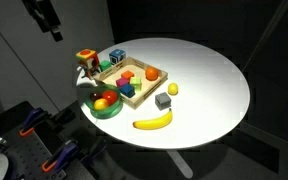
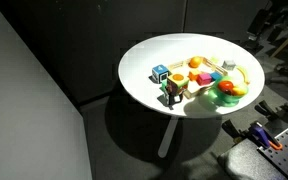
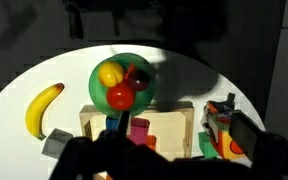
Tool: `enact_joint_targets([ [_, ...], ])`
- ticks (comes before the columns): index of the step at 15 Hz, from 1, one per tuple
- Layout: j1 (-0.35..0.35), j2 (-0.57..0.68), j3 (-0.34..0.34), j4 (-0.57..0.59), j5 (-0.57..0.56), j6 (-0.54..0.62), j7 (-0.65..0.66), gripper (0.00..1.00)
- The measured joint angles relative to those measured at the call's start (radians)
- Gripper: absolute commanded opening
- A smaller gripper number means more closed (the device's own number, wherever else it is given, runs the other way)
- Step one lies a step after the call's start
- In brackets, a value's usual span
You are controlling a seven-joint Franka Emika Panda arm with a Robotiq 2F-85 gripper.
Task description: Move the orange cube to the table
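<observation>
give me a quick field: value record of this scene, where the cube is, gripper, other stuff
surface: round white table
orange cube: orange block in the wooden tray, not yet on the table
tray: several coloured blocks inside
gripper: gripper raised over the table, above the bowl and tray; jaws open
bowl: green bowl holding round fruits, beside the tray
banana: banana on the table
grey cube: grey cube on the table near the tray

Dark room, mostly black walls (image 1: pixel 214 25). Grey partition (image 2: pixel 29 110) in an exterior view. Floor (image 2: pixel 134 150) dark grey. Hard light from above, shadow under the round top.
</observation>
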Motion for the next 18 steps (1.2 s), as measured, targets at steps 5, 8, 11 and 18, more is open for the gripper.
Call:
enact_joint_targets([
  [5,0.0,0.0,0.0,0.0,0.0,0.0,0.0,1.0],
  [8,0.0,0.0,0.0,0.001,0.0,0.0,0.0,1.0],
  [11,0.0,0.002,0.004,0.019,0.0,0.005,0.008,1.0],
  [18,0.0,0.077,0.05,0.134,0.0,0.025,0.111,1.0],
])
